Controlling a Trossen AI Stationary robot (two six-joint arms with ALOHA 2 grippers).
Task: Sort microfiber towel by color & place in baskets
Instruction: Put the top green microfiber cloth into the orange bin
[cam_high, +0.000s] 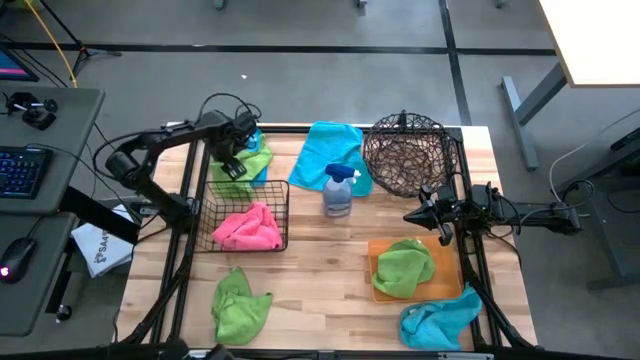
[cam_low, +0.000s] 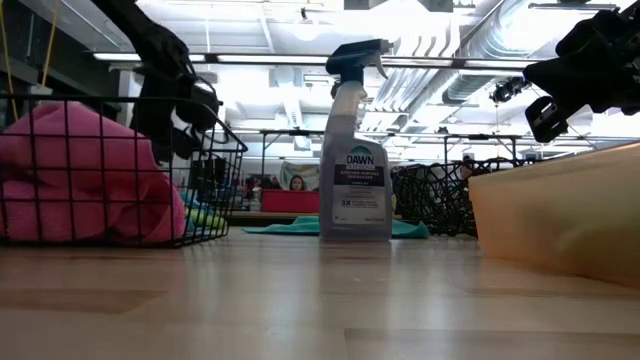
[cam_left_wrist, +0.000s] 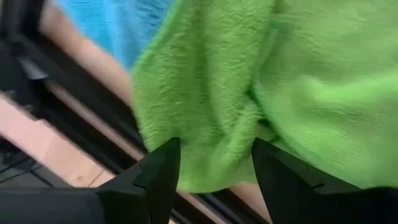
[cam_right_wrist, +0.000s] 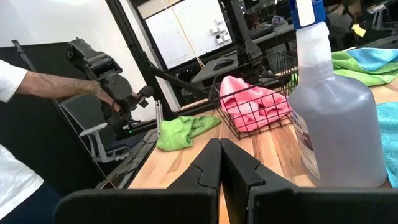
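Note:
My left gripper (cam_high: 231, 158) (cam_left_wrist: 214, 171) is open at the table's far left, its two fingers standing on either side of a fold of a green towel (cam_high: 248, 165) (cam_left_wrist: 249, 93) that lies partly over a blue towel (cam_left_wrist: 118, 25). My right gripper (cam_high: 418, 215) (cam_right_wrist: 221, 158) is shut and hangs in the air between the round brown wire basket (cam_high: 405, 155) and the orange tray (cam_high: 378, 285). A green towel (cam_high: 405, 268) fills the tray. The black wire basket (cam_high: 280, 195) holds a pink towel (cam_high: 248, 228). Other loose towels: green (cam_high: 240, 305), blue (cam_high: 440, 320), blue (cam_high: 333, 150). My left gripper comes at the green towel from above, slanting. A fold near the towel's edge (cam_left_wrist: 208, 158) sits in the gap between the open fingers. I cannot tell whether the fingers (cam_left_wrist: 163, 171) touch the cloth. The towel lies in folds.
A spray bottle (cam_high: 338, 190) (cam_right_wrist: 339, 124) stands upright mid-table, between the baskets and close to my right gripper. A black metal frame (cam_high: 185, 250) runs along the table's sides. A person's arm (cam_right_wrist: 56, 84) shows beyond the table's front edge.

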